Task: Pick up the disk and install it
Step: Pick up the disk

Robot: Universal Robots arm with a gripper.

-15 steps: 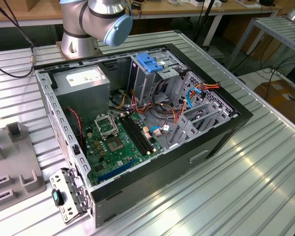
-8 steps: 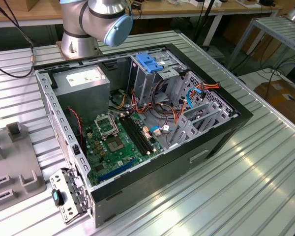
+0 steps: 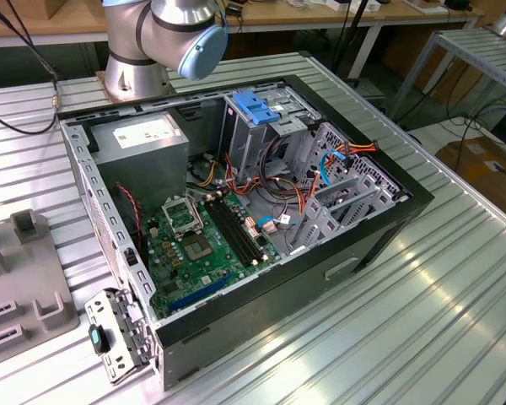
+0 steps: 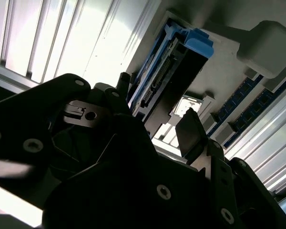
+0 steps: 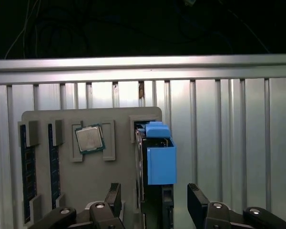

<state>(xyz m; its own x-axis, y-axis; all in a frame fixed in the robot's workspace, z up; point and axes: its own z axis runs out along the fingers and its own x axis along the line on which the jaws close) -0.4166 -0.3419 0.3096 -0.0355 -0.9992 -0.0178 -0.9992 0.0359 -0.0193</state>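
Observation:
The disk (image 5: 160,164) stands on edge in a slot of a grey holder plate (image 5: 124,157), with its bright blue frame facing up in the first wrist view. My gripper (image 5: 155,199) is open and hangs just over it, one dark finger (image 5: 113,194) on each side of the disk with a gap to it. In the second wrist view the disk (image 4: 169,67) shows its connector edge and blue frame beyond the gripper (image 4: 155,112), and one finger pad (image 4: 188,131) stands beside it.
The holder plate also carries a processor chip (image 5: 89,138) and memory sticks (image 5: 26,176). On the slatted metal table lies the open computer case (image 3: 388,228) with a blue bracket (image 3: 257,105) on its drive cage and a grey power supply box (image 3: 143,139). The arm's base (image 3: 152,42) stands behind it.

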